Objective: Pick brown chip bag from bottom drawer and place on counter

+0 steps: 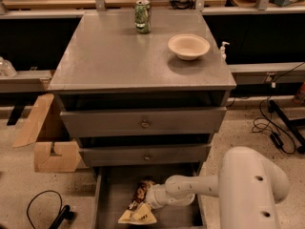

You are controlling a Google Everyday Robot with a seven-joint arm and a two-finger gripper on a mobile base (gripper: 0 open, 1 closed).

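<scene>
Camera view looks down on a big grey cabinet. Its flat top is the counter (119, 56), and it has lots of bare room in the middle and on the left. That is a good spot for the bag to go.

Next biggest is the robot's white arm (252, 190). It comes in from the bottom right and bends down low, because the thing it wants is near the floor.

Two drawers with round knobs (143, 122) are pushed in. Under them the bottom drawer (107, 209) is pulled out like a flat tray, so the arm can get in from above.

A cardboard box (52, 151) sits on the floor to the left of the cabinet, out of the way.

On the counter a cream bowl (188, 46) sits near the right side, and a green can (142, 16) stands up at the back.

The brown chip bag (137, 213) lies in the bottom drawer, near the middle, all crumpled. Its dark end points to the back and its tan end to the front.

The gripper (148, 198) is down inside the drawer, right against the bag on its right side. I cannot tell if it is spread or squeezing the bag. I think this is the grabbing step. The bag has not been lifted yet.
</scene>
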